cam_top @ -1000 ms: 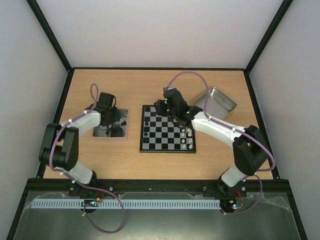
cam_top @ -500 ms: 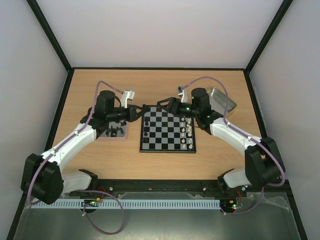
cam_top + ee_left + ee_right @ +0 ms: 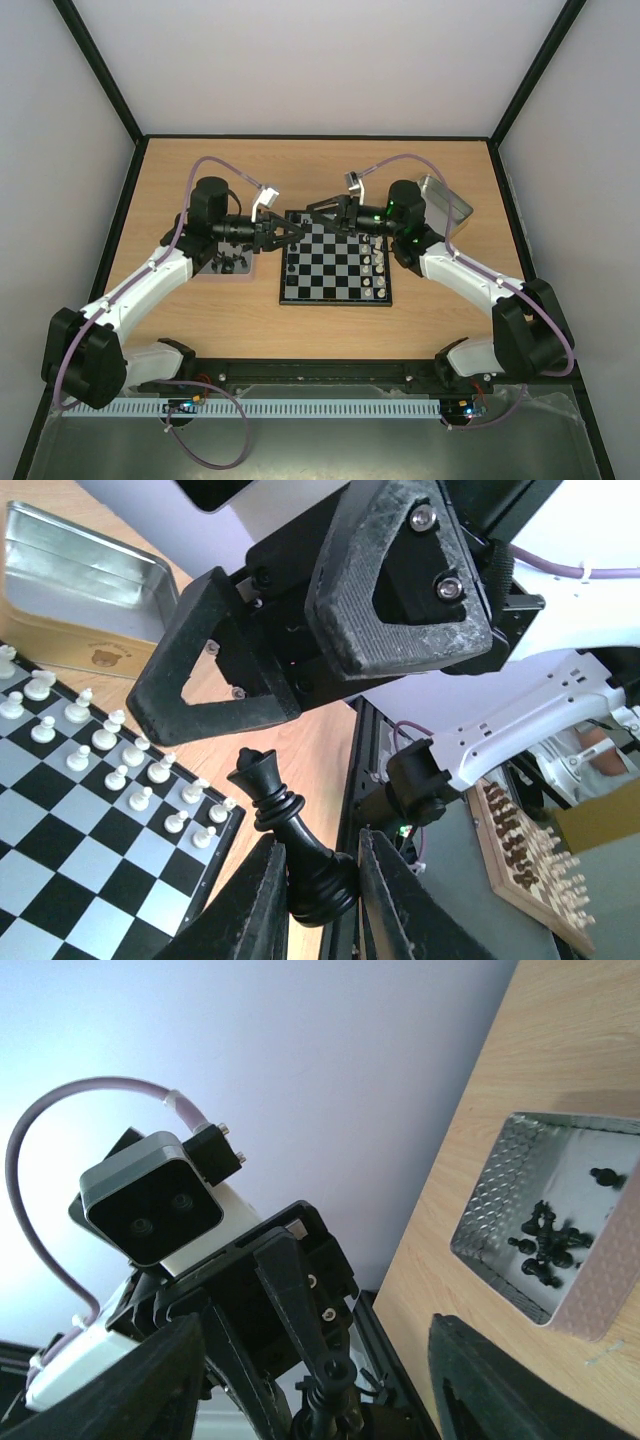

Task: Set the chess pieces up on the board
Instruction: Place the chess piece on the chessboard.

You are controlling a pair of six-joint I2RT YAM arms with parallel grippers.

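Note:
My left gripper [image 3: 294, 233] is shut on the base of a black queen [image 3: 298, 852] and holds it in the air over the far left corner of the chessboard [image 3: 335, 275]. In the left wrist view [image 3: 318, 905] the queen tilts between the fingers. My right gripper [image 3: 320, 214] is open and empty, facing the left one tip to tip; its fingers [image 3: 215, 685] hang just above the queen. In the right wrist view [image 3: 330, 1400] the wide jaws frame the left gripper and the queen's top [image 3: 335, 1412]. More black pieces [image 3: 545, 1242] lie in the left tray [image 3: 205, 268].
White pieces [image 3: 373, 268] stand in two columns on the board's right side, also seen in the left wrist view [image 3: 110, 755]. A metal tin [image 3: 447, 205] sits at the back right, behind the right arm. Black frame rails border the table.
My left gripper has risen from the tray and moved right to the board's far left corner with the queen. My right gripper has turned left to face it, tips nearly meeting.

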